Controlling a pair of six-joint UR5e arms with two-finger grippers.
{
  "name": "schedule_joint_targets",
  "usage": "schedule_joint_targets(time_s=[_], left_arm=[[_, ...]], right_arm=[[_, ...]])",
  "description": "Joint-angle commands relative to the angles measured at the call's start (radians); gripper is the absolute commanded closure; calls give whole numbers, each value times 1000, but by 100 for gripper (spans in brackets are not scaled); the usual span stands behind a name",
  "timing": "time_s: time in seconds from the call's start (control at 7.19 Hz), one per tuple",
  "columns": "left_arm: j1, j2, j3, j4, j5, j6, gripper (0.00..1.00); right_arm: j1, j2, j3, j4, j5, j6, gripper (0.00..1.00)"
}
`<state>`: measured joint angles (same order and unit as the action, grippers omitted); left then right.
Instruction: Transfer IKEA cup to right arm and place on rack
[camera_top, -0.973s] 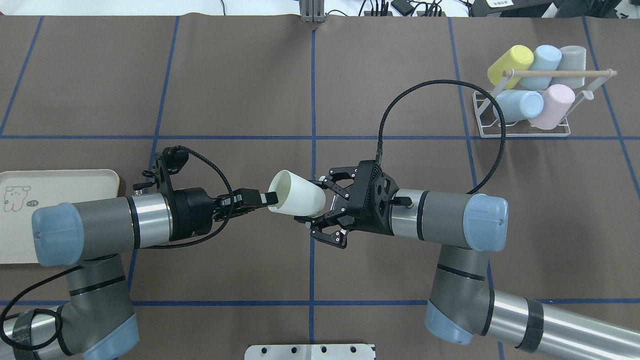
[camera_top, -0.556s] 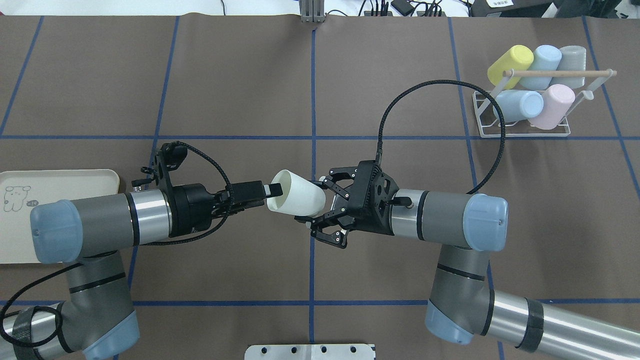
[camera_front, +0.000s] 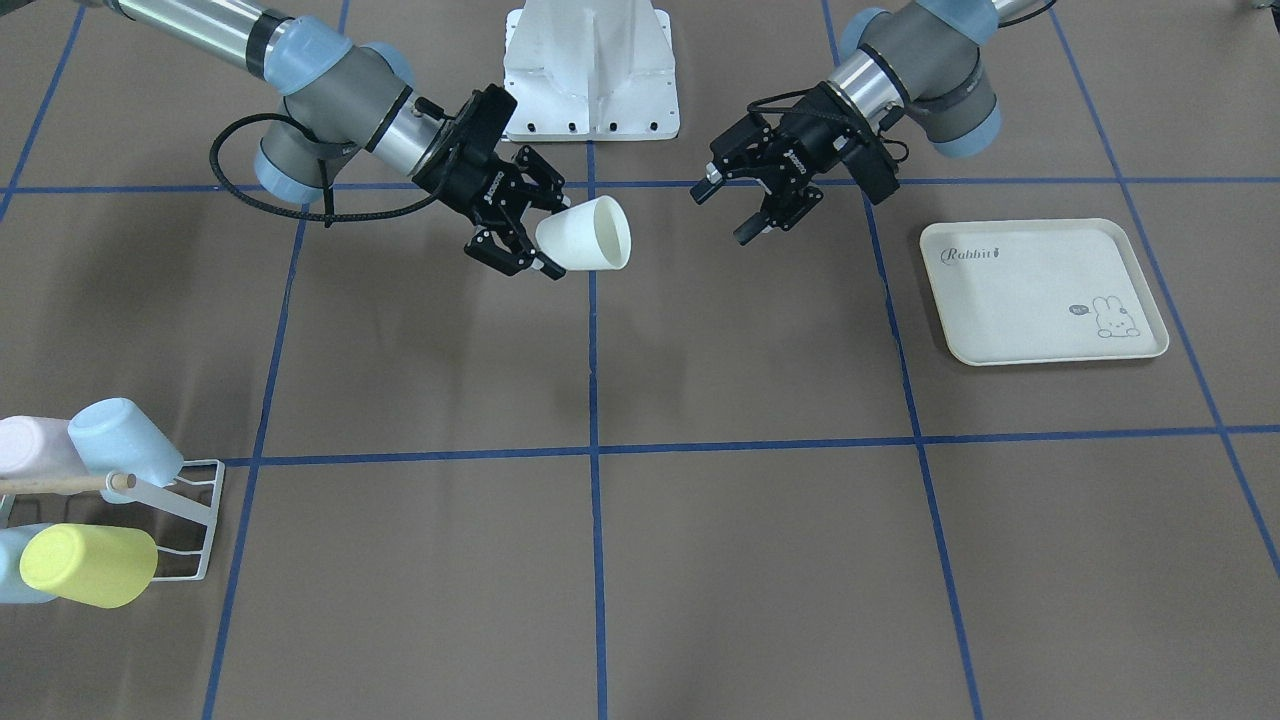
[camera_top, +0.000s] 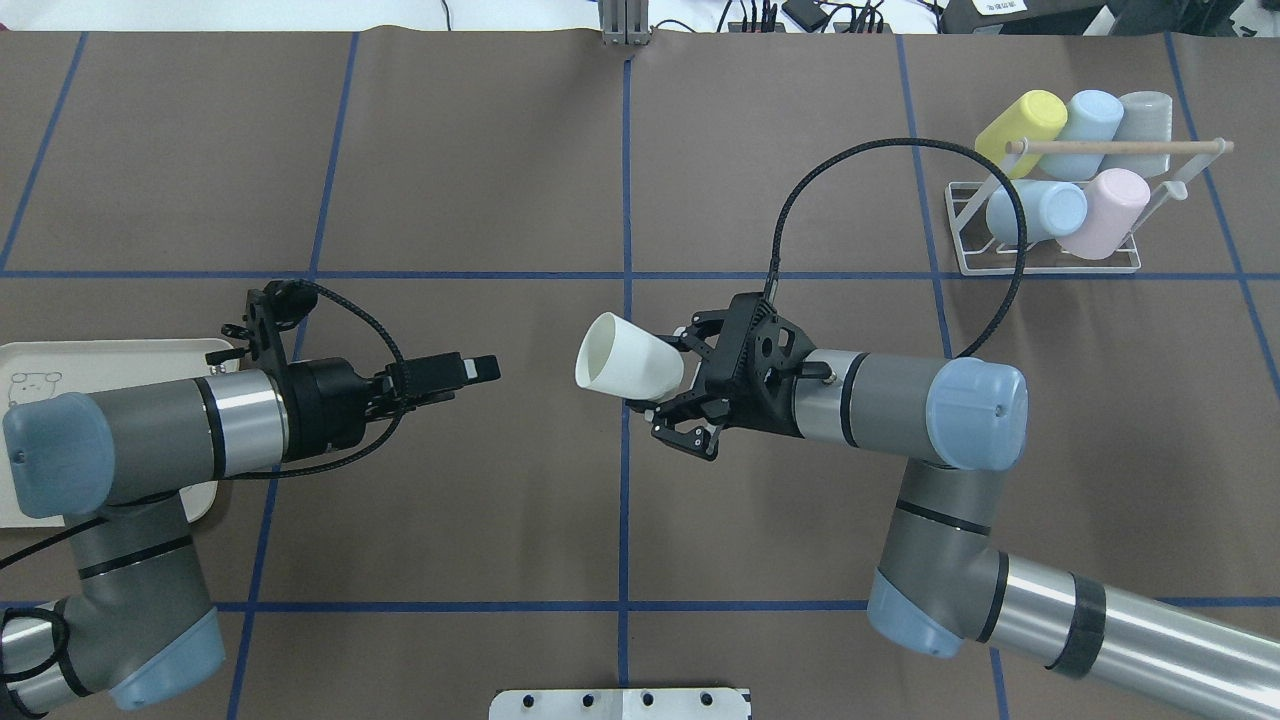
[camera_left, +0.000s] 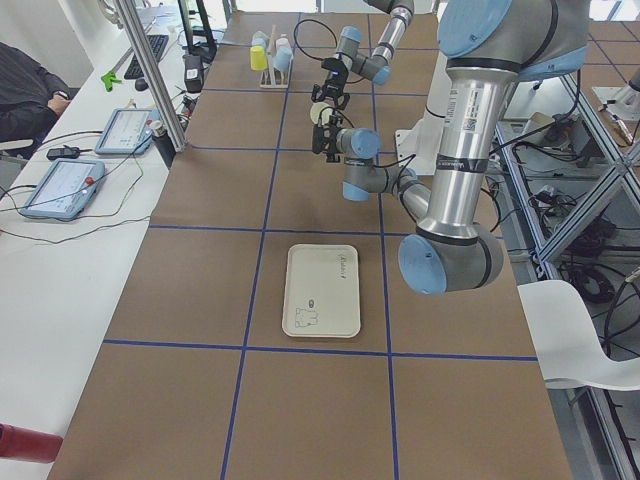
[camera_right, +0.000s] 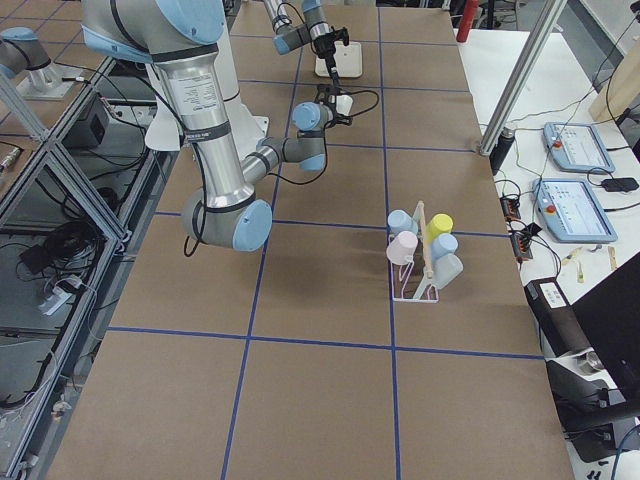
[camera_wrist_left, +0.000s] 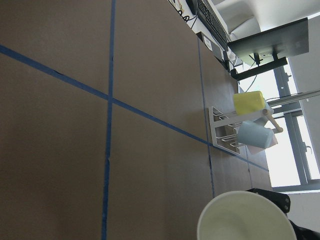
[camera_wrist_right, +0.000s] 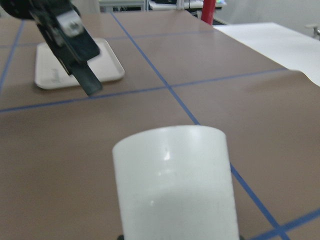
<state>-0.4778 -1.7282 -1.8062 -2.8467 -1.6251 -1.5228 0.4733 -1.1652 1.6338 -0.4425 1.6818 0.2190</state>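
Note:
The white IKEA cup (camera_top: 630, 358) lies on its side in the air over the table's middle, its mouth turned toward the left arm. My right gripper (camera_top: 666, 374) is shut on the cup's base end; the cup (camera_front: 590, 236) and this gripper (camera_front: 528, 224) also show from the front. The cup's wall (camera_wrist_right: 175, 185) fills the lower middle of the right wrist view. My left gripper (camera_top: 480, 370) stands apart from the cup, open and empty, with its fingers (camera_front: 745, 232) spread. The white wire rack (camera_top: 1045, 262) with its wooden dowel stands at the far right.
Several pastel cups (camera_top: 1035, 130) hang on the rack's prongs. A cream rabbit-print tray (camera_front: 1040, 290) lies under the left arm's side. The right arm's thick black cable (camera_top: 900, 150) loops toward the rack. The white base mount (camera_front: 590, 70) sits at the robot's edge.
The left gripper has let go of the cup's rim and drawn back to the left. The right gripper, shut on the cup, has carried it slightly away and farther up the table.

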Motion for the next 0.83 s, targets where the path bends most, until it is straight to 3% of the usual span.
schedule_joint_targets(time_s=[0.0,0.28,0.42,0.56,0.7], left_arm=[[-39,102,-7,0,-7,132,0],[-61,172,-40,4,-12,194,0],[-103,221,-98,80,-48,289,0],[-155,274,-173,204,-83,385,0],[-204,330,-205,249,-107,517,0]], right_arm=[[77,-5,18,-289,3,-144,100],[152,-17,90,-539,-7,-262,100],[181,-13,156,-709,-14,-335,100],[201,-14,234,-854,-61,-375,100],[205,-17,303,-977,-170,-433,100]])
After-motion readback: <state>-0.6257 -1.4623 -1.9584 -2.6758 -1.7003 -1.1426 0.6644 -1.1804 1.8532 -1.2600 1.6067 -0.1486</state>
